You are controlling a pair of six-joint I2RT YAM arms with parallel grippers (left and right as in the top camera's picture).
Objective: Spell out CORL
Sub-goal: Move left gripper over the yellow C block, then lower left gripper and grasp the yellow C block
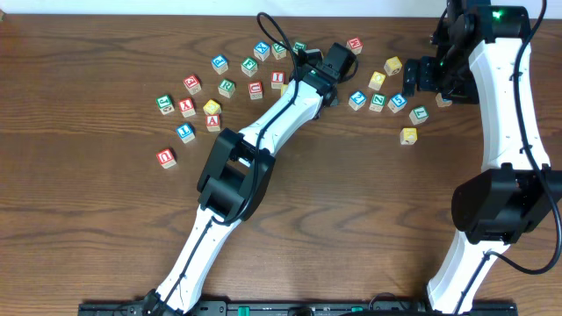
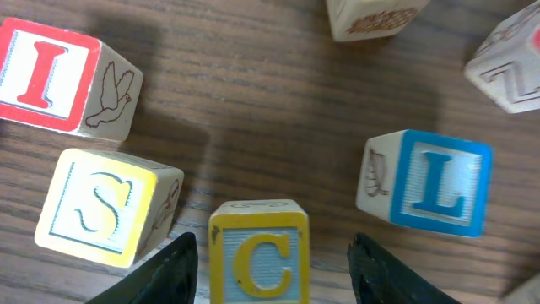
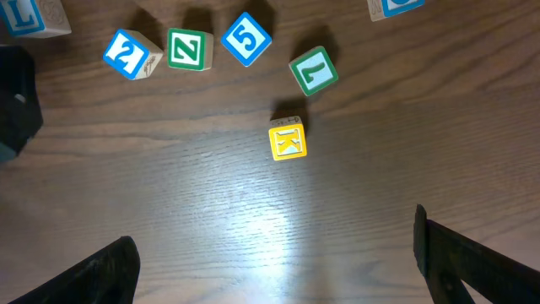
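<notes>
From overhead, the brown wooden worktop (image 1: 88,246) carries a loose scatter of letter and number blocks along its far half. The left arm reaches diagonally up into the middle of them, its end effector (image 1: 327,81) covering what lies below it. The right end effector (image 1: 413,77) hangs at the right end of the scatter, near a yellow block (image 1: 408,135) that lies a little apart from the others. The left wrist camera shows the left end effector (image 2: 272,245) spread, its two dark fingers (image 2: 164,274) on either side of the C block (image 2: 259,253), with a gap showing on both sides. That yellow-framed block sits upright on the wood. The blue L block (image 2: 439,181) lies near it to the right, the S block (image 2: 101,207) just beside the left finger, and the red I block (image 2: 46,76) above the S. From the right wrist camera, the right end effector (image 3: 278,262) is spread wide over bare wood, holding nothing. The yellow K block (image 3: 287,141) lies ahead of it.
</notes>
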